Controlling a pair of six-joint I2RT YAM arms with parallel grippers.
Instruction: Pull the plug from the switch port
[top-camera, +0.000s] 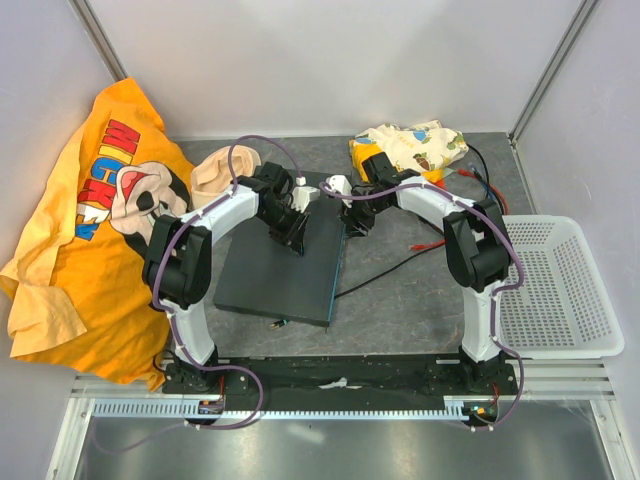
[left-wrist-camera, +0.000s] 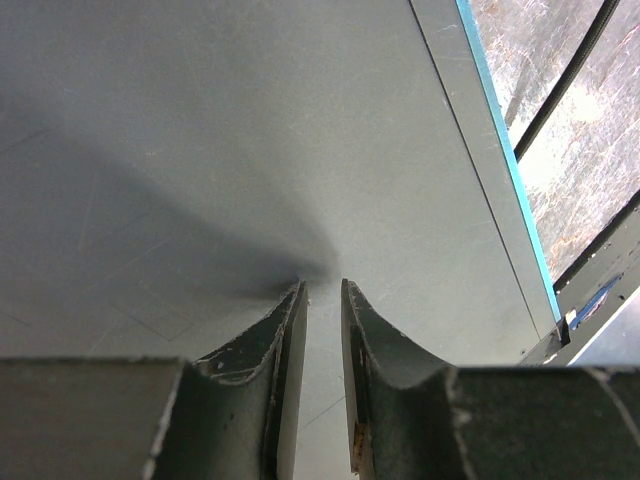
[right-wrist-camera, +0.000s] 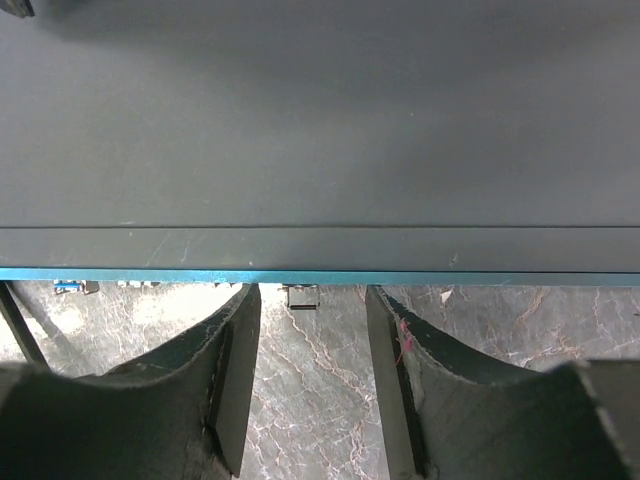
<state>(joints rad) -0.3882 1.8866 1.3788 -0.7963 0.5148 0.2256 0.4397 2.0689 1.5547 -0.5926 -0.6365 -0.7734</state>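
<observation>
The switch lies flat in the middle of the table, its thin teal edge facing right. A small dark plug sticks out just below that edge. My right gripper is open, one finger on each side of the plug and neither touching it; in the top view the right gripper sits at the switch's right edge. My left gripper rests tips-down on the switch's grey top, with a narrow empty gap between its fingers. Seen from above, the left gripper is over the far part of the box.
A black cable runs from the switch's right edge across the table. A red cable lies behind it. A white basket stands at right, an orange shirt at left, a patterned cloth at the back.
</observation>
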